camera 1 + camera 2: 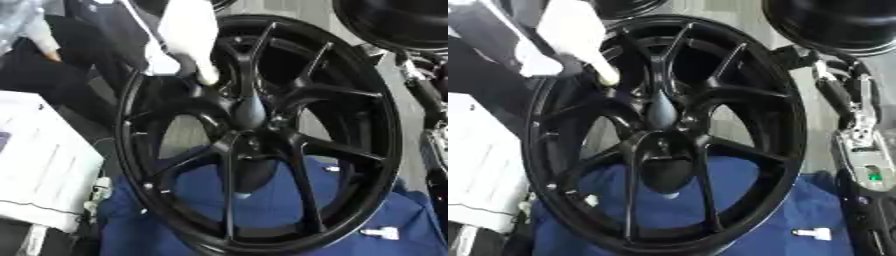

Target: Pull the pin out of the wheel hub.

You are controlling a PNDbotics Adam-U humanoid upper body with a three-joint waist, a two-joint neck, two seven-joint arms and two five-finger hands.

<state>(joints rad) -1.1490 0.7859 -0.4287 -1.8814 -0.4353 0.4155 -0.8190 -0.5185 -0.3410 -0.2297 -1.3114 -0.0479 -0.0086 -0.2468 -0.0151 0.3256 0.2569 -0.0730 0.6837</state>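
Reaching hand: my left hand (pixel 188 35), white-covered, comes in from the upper left, past the white box (pixel 44 160), and its tip is above the wheel (pixel 385 150).
Grip: I cannot tell whether it is released or clenched; I see nothing held.
Pin: I take the grey, elongated shape at the wheel hub (pixel 249 112) for it, but I cannot be sure.
Direction: the hub lies below and just right of my hand's tip, near it but not touching.
Long axis: the grey shape runs up-down in the picture, and the wheel lies flat on the blue cloth (pixel 289 205).
Nearer hand: the left, I judge; my right hand is beside the rim.
Loose piece: a small white part (pixel 382 232) lies on the cloth, well apart from the hub.
View difference: the right eye view shows my right arm (pixel 859 135) beside the rim, while the left eye view shows it only at its right edge.
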